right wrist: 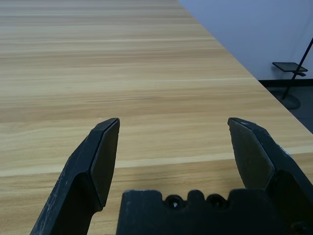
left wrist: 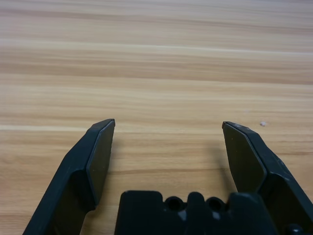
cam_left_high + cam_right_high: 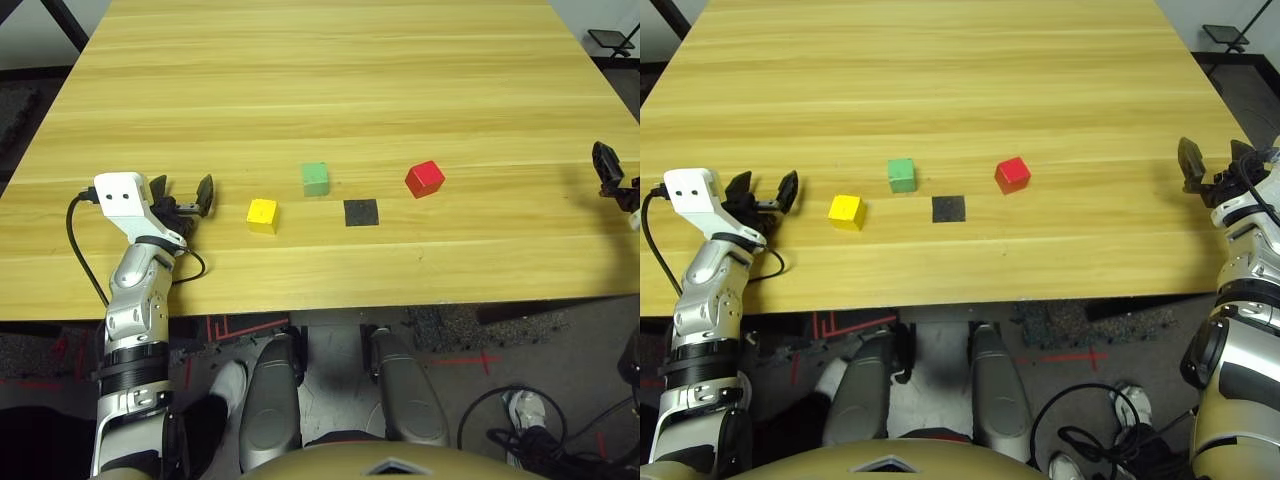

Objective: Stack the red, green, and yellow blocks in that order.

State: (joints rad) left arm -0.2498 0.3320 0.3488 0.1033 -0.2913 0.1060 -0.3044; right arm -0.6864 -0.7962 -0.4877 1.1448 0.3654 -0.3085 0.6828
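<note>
Three cubes sit apart near the table's front middle. The yellow block (image 3: pixel 262 215) is leftmost, the green block (image 3: pixel 315 179) lies a little farther back, and the red block (image 3: pixel 424 179) is to the right. My left gripper (image 3: pixel 182 190) rests open over the table, left of the yellow block, with nothing between its fingers (image 2: pixel 100 156). Far right by the table's edge, my right gripper (image 3: pixel 1212 164) is open and holds nothing; its fingers (image 1: pixel 102 156) frame bare wood.
A flat black square patch (image 3: pixel 361 212) lies on the wooden table (image 3: pixel 330 90) between the green and red blocks, slightly nearer to me. A black cable (image 3: pixel 85 250) loops off the left wrist. A black stand (image 3: pixel 612 40) sits on the floor past the right edge.
</note>
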